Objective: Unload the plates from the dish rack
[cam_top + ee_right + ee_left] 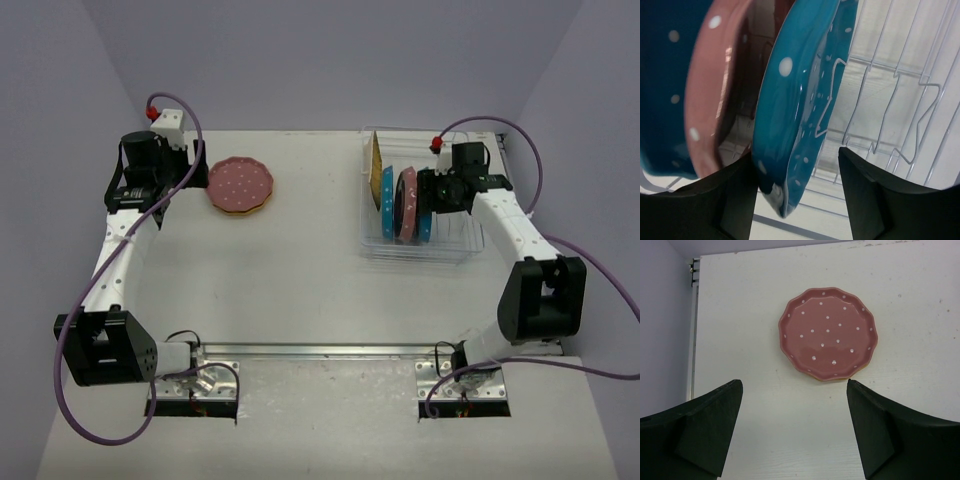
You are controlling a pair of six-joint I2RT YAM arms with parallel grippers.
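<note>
1. Unloading step: right gripper straddled the end teal plate in the rack at 2 o'clock, jaws wide, not gripping.
2. Left gripper hung wide and empty over the unloaded pink plate at 10 o'clock.
3. Next move likely needed closing on the rim, then a straight lift.

Pink polka-dotted plate flat on white table, left hand fingers spread wide above the table

Top of teal plate beyond right-wrist frame.
</note>
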